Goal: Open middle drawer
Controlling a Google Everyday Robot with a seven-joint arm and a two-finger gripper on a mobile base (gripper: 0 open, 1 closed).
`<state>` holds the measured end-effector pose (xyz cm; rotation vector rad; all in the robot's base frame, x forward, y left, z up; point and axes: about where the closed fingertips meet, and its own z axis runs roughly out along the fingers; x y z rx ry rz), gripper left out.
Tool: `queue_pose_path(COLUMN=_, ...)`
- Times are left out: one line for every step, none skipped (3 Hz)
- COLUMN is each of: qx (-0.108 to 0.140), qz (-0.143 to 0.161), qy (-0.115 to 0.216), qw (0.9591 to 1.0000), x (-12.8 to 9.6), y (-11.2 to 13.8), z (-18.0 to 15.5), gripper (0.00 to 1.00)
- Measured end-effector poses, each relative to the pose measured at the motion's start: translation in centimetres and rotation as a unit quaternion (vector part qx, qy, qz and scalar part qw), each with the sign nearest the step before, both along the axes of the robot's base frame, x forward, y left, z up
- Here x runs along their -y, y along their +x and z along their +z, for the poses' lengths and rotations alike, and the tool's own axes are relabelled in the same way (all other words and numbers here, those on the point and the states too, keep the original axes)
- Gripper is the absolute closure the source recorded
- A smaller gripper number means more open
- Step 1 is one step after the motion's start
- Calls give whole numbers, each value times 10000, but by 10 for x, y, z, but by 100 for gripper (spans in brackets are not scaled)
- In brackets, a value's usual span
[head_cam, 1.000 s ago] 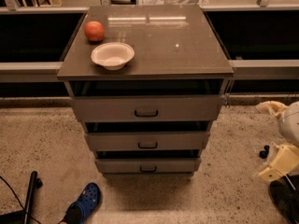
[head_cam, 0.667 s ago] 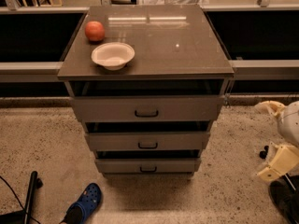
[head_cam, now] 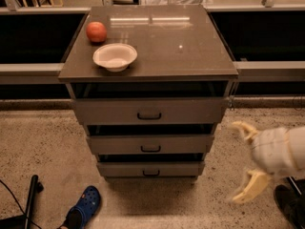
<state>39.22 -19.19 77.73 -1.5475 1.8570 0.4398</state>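
Note:
The grey-brown cabinet has three drawers stacked in front of me. The middle drawer has a flat front and a small black loop handle at its centre; it looks closed, in step with the drawers above and below. My gripper is at the lower right, beside the cabinet and apart from it. Its two pale yellow fingers are spread wide and hold nothing. The gripper is level with the middle and bottom drawers, well right of the handle.
The top drawer and bottom drawer have the same black handles. On the cabinet top are a white bowl and a red-orange ball. A blue shoe and a black pole lie on the speckled floor at lower left.
My gripper has moved left and a little down, closer to the cabinet's right side. The drawers, bowl and ball have not moved.

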Motion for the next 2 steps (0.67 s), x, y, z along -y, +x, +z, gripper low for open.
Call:
queue_pose_path(qx=268, qz=543, qy=151, qw=9981, x=-42, y=-7, z=-83, gripper=0)
queue_pose_path(qx=580, qz=571, qy=60, qw=9967, x=-45, y=6, z=-94, gripper=0)
